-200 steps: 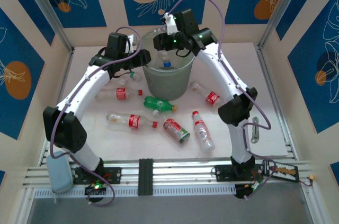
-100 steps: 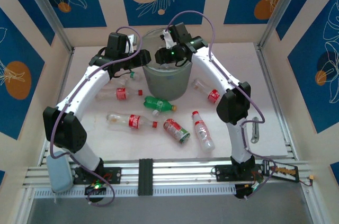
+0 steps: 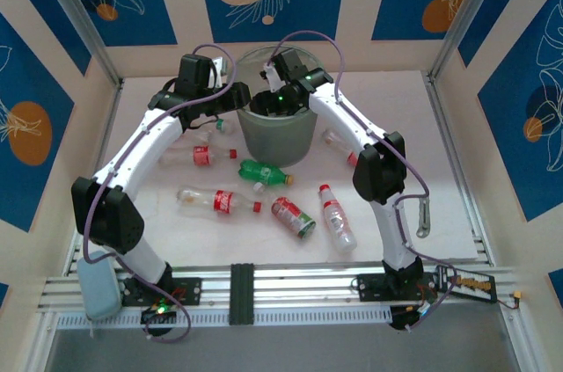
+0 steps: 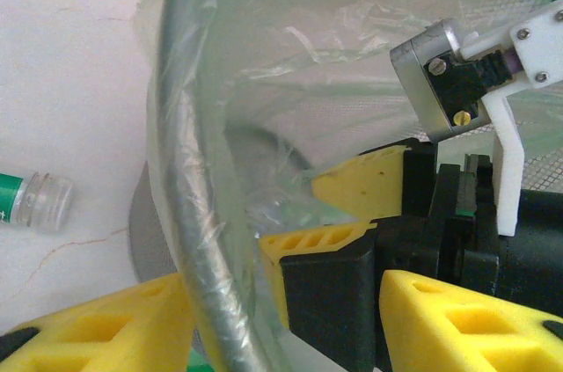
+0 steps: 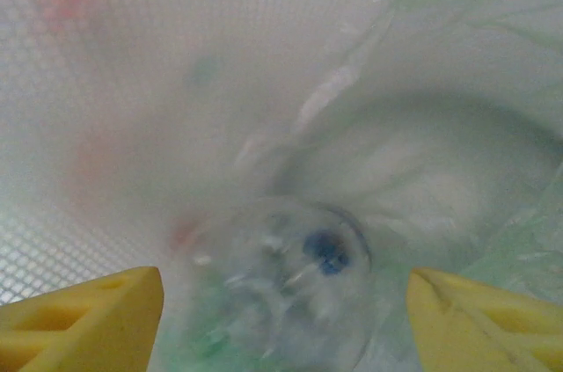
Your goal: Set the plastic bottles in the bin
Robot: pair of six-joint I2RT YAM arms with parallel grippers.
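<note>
The bin (image 3: pixel 280 139) stands at the back middle of the table. My right gripper (image 3: pixel 280 99) reaches down inside it and is open (image 5: pixel 286 319). A clear bottle with a blue cap (image 5: pixel 295 288) shows blurred below the jaws, free of both fingers. My left gripper (image 3: pixel 237 96) straddles the bin's left rim (image 4: pixel 189 178) with its jaws apart (image 4: pixel 281 302); its outer finger (image 4: pixel 106 324) lies against the rim. Several plastic bottles lie on the table: red-labelled ones (image 3: pixel 204 156) (image 3: pixel 220 201) (image 3: pixel 293 217) (image 3: pixel 337 212), a green one (image 3: pixel 264 172), and one half hidden by the right arm (image 3: pixel 345 152).
A small bottle (image 3: pixel 214 130) lies under the left arm beside the bin; its neck (image 4: pixel 40 202) shows in the left wrist view. A grey metal piece (image 3: pixel 423 214) lies at the right. Frame posts and walls enclose the table.
My right gripper has dropped from above the rim down into the bin and opened, letting go of the blue-capped bottle. The left arm has stayed put.
</note>
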